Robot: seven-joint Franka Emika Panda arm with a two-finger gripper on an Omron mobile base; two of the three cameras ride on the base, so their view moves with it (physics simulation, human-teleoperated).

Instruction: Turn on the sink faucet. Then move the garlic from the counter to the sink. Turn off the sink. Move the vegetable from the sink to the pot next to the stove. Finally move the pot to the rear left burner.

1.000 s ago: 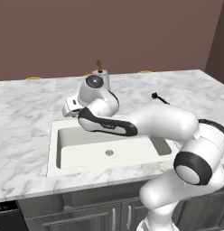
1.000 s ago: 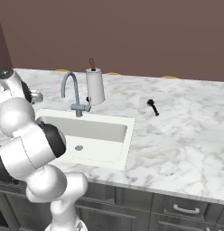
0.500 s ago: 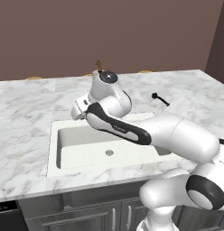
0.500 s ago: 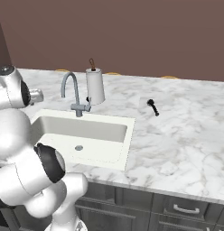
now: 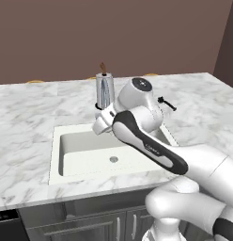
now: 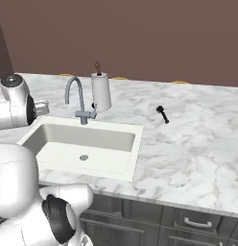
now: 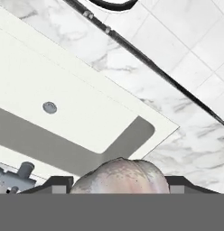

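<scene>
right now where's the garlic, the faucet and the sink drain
garlic (image 7: 119,177), hand view, on the bulb's rounded top between the finger tips
sink faucet (image 6: 76,96), right base view, on the arched spout
drain (image 6: 83,157), right base view, on the round metal disc in the basin floor

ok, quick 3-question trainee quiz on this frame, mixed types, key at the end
1. True or false: the garlic lies on the floor of the sink.
2. What stands on the counter nearest the sink faucet? A) paper towel roll B) kettle C) frying pan
3. Fill in: in the hand view, the gripper is closed on the ____.
Key: 1 false, it sits between the fingertips; 2 A; 3 garlic.
</scene>
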